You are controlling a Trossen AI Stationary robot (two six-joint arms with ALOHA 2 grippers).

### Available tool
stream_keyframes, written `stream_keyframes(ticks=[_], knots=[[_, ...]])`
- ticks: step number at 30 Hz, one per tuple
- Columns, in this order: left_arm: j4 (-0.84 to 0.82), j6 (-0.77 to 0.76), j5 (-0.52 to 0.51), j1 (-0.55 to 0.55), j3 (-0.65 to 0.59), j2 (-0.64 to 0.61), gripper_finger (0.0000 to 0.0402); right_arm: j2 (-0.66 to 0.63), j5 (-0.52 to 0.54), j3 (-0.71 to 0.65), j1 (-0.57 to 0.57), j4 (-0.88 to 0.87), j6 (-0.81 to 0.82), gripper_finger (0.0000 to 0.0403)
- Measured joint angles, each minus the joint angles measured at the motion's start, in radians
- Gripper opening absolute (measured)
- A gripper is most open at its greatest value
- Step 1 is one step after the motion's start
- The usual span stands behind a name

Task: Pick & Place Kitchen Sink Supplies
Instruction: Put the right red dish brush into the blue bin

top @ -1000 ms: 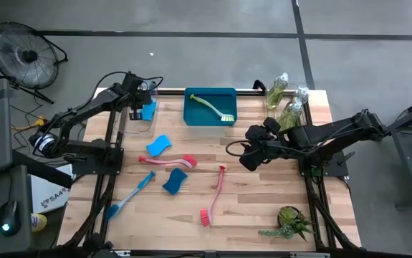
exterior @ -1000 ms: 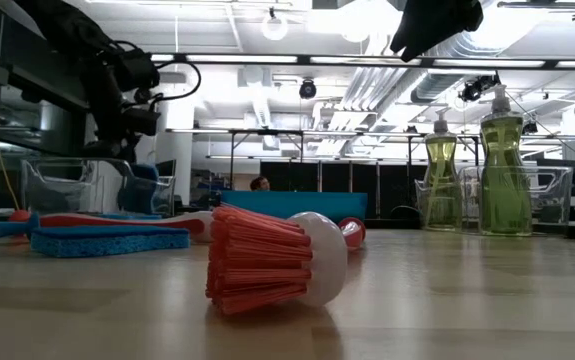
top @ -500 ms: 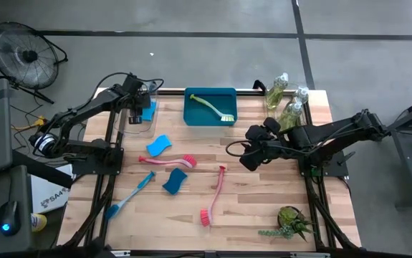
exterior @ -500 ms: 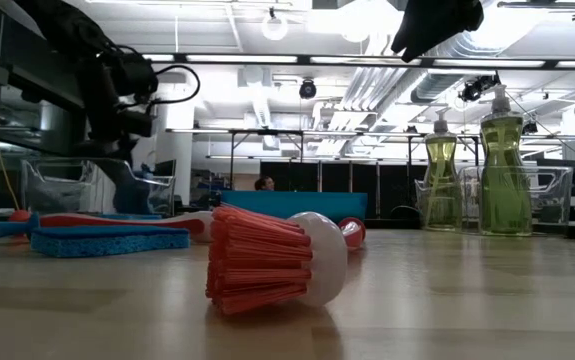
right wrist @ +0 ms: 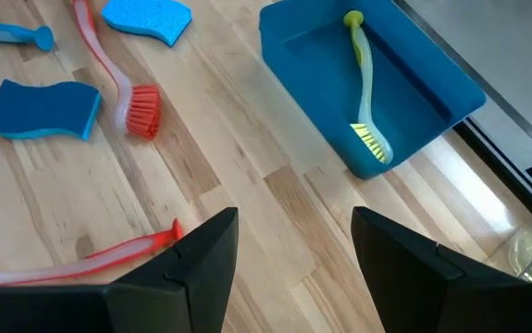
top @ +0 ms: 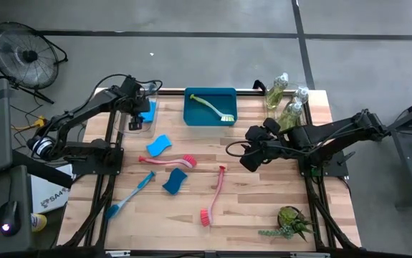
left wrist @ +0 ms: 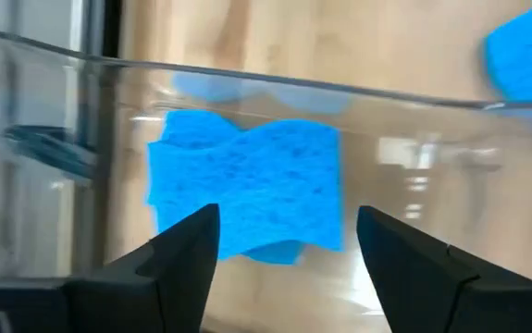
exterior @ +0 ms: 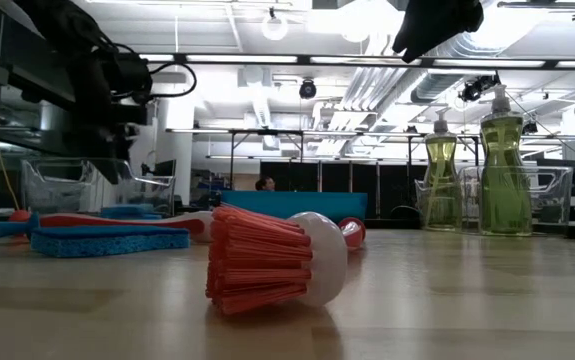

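Blue sponge [left wrist: 247,190] lies straight ahead of the left pincer [left wrist: 289,264], inside a clear bin [top: 145,115] at the upper left of the high view; the pincer's fingers stand wide apart and empty, and the sponge's long axis runs across the gap between them. Farther out on the bench [top: 256,208], two more sponges [top: 158,145] and two of the brushes lie nearer the left arm. The right pincer [right wrist: 293,268] hangs open and empty at centre right, above bare wood.
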Motion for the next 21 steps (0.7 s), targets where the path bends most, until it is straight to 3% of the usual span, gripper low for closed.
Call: stream_keyframes(ticks=[4,10,16,21], knots=[[-0.082,-0.035,0.027,0.0,0.042,0.0,0.0267,0.0,-0.009,0.0,0.0,0.0,0.0,0.0206],[-0.251,-0.093,0.045,0.0,0.21,0.0,0.0271,0.0,-0.051,0.0,0.0,0.0,-0.027,0.0206],[-0.467,-0.181,0.195,0.0,0.373,-0.004,0.0271,0.0,-0.085,0.0,0.0,0.0,-0.019,0.0206],[-0.531,-0.29,0.299,-0.046,0.421,-0.057,0.0271,0.0,-0.096,0.0,0.0,0.0,-0.001,0.0207]])
